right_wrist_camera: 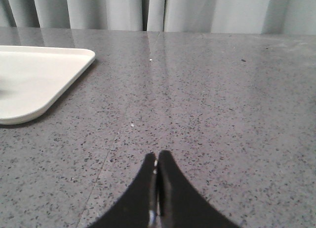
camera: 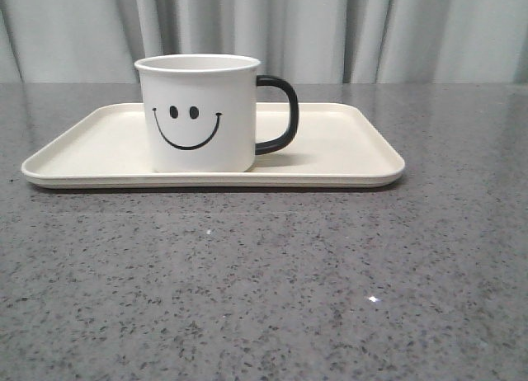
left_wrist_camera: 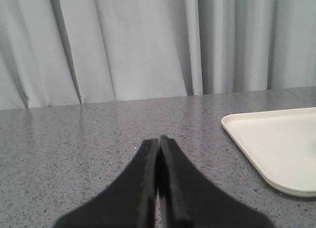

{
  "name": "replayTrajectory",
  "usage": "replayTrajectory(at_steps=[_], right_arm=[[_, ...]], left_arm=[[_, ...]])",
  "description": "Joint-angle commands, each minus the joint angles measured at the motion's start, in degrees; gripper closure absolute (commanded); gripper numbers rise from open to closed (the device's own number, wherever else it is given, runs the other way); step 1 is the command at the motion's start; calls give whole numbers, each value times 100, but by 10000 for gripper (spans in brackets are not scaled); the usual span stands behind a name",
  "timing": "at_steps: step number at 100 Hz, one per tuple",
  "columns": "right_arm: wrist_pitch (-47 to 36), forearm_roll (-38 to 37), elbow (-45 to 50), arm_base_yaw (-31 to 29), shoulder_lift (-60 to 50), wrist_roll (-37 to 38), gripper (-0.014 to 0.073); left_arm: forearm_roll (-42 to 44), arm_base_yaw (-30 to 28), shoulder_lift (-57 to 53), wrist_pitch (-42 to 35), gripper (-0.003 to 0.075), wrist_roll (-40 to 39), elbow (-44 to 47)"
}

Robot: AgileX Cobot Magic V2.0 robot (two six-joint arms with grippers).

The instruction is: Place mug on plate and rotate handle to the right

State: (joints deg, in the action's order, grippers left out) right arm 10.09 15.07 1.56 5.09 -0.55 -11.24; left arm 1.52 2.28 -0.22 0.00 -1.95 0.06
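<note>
The mug (camera: 198, 113) stands upright on the plate (camera: 346, 150), a little left of its middle, smiley face toward the camera and handle (camera: 280, 115) pointing right. The plate lies on the grey speckled table (camera: 264, 282). Left gripper (left_wrist_camera: 159, 141) and right gripper (right_wrist_camera: 157, 156) are both clenched on nothing, off the plate.

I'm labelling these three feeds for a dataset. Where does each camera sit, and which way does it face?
Front view: low at the table's near edge, facing forward at the mug standing on the plate, handle to the right, curtain behind; no arm shows.
Left wrist view: on the left arm, low over the table; left gripper fingers closed, the plate's corner beyond.
Right wrist view: on the right arm; right gripper fingers closed, another plate corner in view.
Shared: all three show the plate.
</note>
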Motion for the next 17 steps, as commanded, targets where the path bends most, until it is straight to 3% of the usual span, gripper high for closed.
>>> replayTrajectory(at_steps=[1, 17], right_arm=[[-483, 9, -2, -7, -124, 6, 710], [-483, 9, -2, -7, -124, 6, 710]], left_arm=[[-11, -7, -173, -477, 740, -3, 50], [-11, -7, -173, -477, 740, -3, 50]])
